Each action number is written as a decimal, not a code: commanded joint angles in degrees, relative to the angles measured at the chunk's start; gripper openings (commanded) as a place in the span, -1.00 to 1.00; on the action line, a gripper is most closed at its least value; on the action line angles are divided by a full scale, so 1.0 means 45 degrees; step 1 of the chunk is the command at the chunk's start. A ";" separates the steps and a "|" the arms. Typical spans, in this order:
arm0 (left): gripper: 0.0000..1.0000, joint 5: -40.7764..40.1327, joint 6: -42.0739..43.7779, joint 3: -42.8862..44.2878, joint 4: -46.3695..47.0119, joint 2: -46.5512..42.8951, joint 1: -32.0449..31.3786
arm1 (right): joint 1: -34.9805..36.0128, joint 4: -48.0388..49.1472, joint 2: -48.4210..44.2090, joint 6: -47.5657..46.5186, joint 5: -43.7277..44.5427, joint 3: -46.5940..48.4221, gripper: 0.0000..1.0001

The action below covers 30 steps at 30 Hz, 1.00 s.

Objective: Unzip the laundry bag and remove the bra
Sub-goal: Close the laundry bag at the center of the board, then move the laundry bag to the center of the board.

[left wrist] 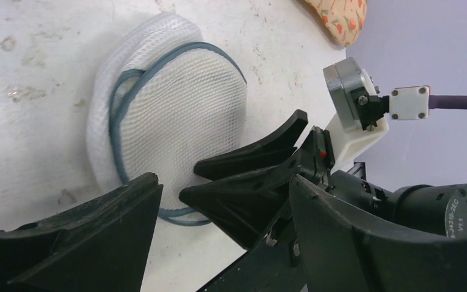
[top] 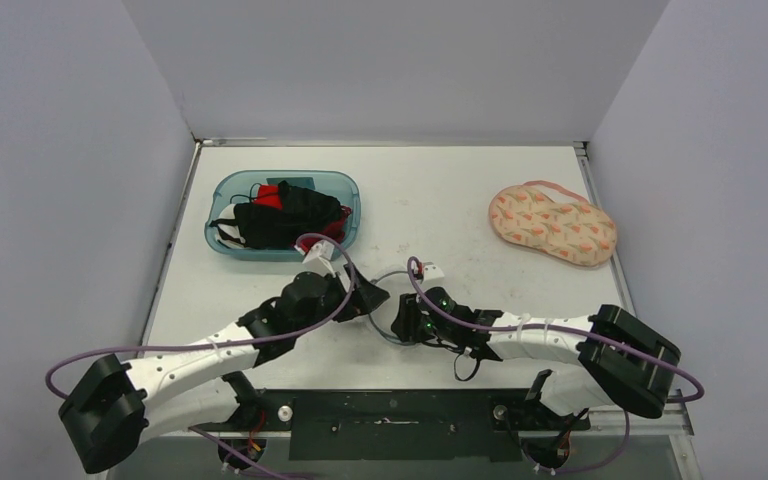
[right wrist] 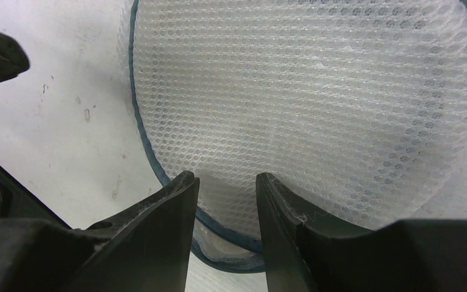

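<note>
On the right arm's motor [left wrist: 456, 210], white print reads "J4310-2EC V1.1". The mesh bag [left wrist: 176, 115] lies on the table [top: 460, 190] between both claws. The right claw [right wrist: 225, 179] sits at its blue-trimmed rim, fingers partly apart; whether they pinch it I cannot tell. The left claw [top: 372, 297] gapes wide just beside the bag, holding nothing. The floral bra [top: 552, 223] lies well apart, at the table's far right.

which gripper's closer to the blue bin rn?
Left. The left gripper sits just off the near right corner of the blue bin; the right gripper is beyond it, farther from the bin, at the mesh bag.
</note>
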 commanded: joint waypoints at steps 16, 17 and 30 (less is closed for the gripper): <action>0.32 -0.0580 0.1668 0.1003 0.1378 0.4129 0.0023 | 0.0296 -0.0247 -0.2136 -0.0026 0.0187 0.0172 0.06; 0.33 -0.0547 0.1689 0.1042 0.1311 0.4011 0.0025 | 0.0298 -0.0504 -0.2491 -0.0036 0.0219 0.0196 0.07; 0.92 -0.0775 0.1294 0.0292 -0.1048 0.0824 0.0079 | 0.0176 -0.2697 -0.5101 -0.0371 0.1187 0.0420 0.20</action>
